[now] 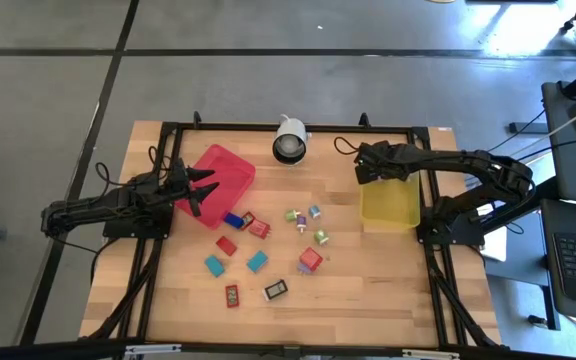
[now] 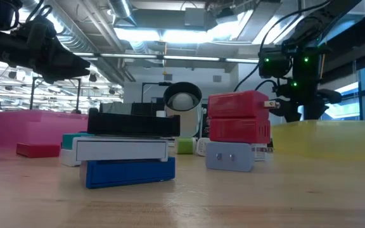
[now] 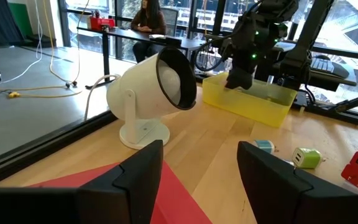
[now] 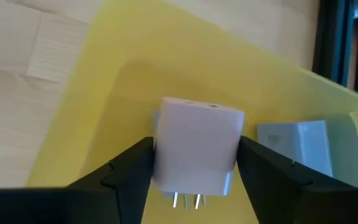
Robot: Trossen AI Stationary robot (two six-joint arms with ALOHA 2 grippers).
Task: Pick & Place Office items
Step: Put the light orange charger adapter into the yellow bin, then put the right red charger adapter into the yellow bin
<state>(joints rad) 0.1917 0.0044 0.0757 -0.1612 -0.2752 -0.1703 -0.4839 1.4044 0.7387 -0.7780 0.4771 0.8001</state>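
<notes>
Between dark fingers, boxy lilac piece point(image 4: 197, 146)

Two trays — red tray point(image 1: 226, 166), yellow tray point(image 1: 389, 204) — roughly a dozen office items point(image 1: 258, 261).

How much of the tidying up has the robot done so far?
Only a little. Done: a pale blue-grey plug block already lies in the yellow plastic tray. In hand: the right gripper holds a lilac plug block over that tray, about to drop it. The left gripper hangs open and empty over the red plastic tray. Left: about a dozen small coloured blocks scattered on the wooden table.
</notes>
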